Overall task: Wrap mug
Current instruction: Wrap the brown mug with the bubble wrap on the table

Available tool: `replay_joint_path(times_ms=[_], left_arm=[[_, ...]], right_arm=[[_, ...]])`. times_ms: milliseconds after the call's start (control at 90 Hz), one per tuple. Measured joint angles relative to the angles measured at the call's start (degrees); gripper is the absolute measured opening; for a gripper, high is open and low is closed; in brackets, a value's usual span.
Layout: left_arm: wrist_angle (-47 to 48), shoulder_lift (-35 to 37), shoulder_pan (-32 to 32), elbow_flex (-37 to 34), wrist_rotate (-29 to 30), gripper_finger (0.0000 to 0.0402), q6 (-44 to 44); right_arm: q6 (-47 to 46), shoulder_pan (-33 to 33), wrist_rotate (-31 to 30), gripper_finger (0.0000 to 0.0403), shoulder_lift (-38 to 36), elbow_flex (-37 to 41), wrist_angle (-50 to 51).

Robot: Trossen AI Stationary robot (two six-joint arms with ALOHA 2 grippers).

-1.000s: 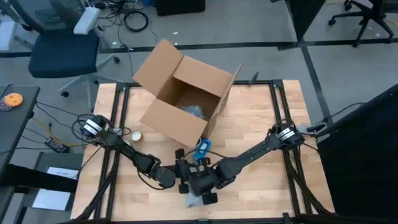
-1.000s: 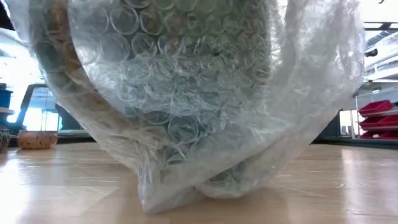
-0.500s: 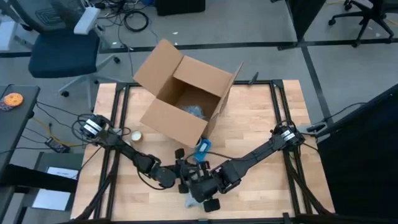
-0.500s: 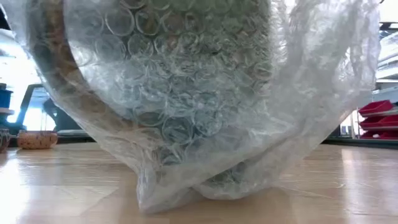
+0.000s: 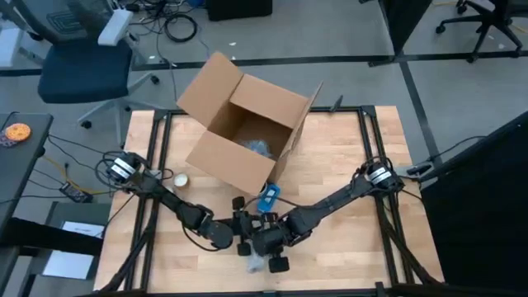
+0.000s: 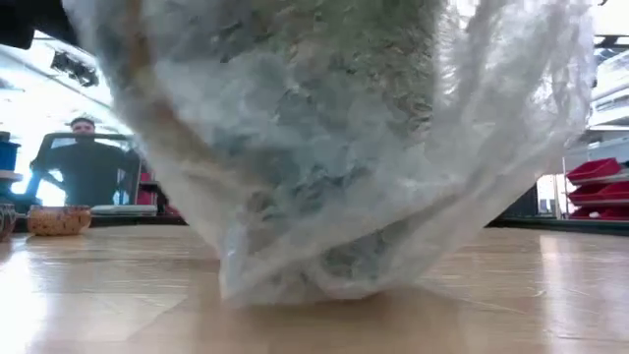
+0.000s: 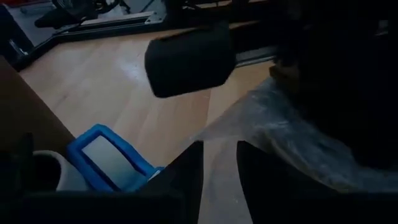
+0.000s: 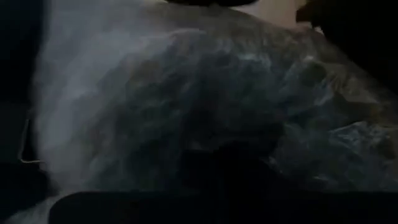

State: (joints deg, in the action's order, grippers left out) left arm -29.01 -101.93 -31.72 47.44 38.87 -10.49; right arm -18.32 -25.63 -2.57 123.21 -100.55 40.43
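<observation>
while the bubble wrap [image 6: 344, 147] is bunching around the mug [image 8: 205, 106], i am folding it; i cannot tell my fingers' grip.

An open cardboard box [image 5: 242, 136] stands on the wooden surface [image 5: 346, 165], flaps spread, with something pale lying inside. Just beside its near corner lies a small blue tool [image 5: 268, 196]. A roll of tape [image 5: 179, 180] sits near the box's left side. Beyond the surface, an office chair [image 5: 82, 62] and loose cables [image 5: 177, 25] are on the floor. A person [image 6: 86, 167] sits in the room behind.
</observation>
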Motion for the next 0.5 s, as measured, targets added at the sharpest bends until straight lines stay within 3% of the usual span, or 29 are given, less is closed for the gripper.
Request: replay_joint_path(times_ms=[211,333,500], left_arm=[[-2.1,0.0,-0.1,0.7,1.0,0.0082,6.4],[-1.4,2.0,-0.3,1.2,2.6,0.0082,11.0],[8.7,7.9,-1.6,1.3,2.7,0.0082,12.6]], right_arm=[[1.7,-0.1,1.3,0.0000,0.6,-3.0,-1.8],[3.2,-0.1,0.6,0.0000,0.8,-6.5,2.6],[6.7,-1.7,-2.9,0.0000,0.8,-14.0,9.5]])
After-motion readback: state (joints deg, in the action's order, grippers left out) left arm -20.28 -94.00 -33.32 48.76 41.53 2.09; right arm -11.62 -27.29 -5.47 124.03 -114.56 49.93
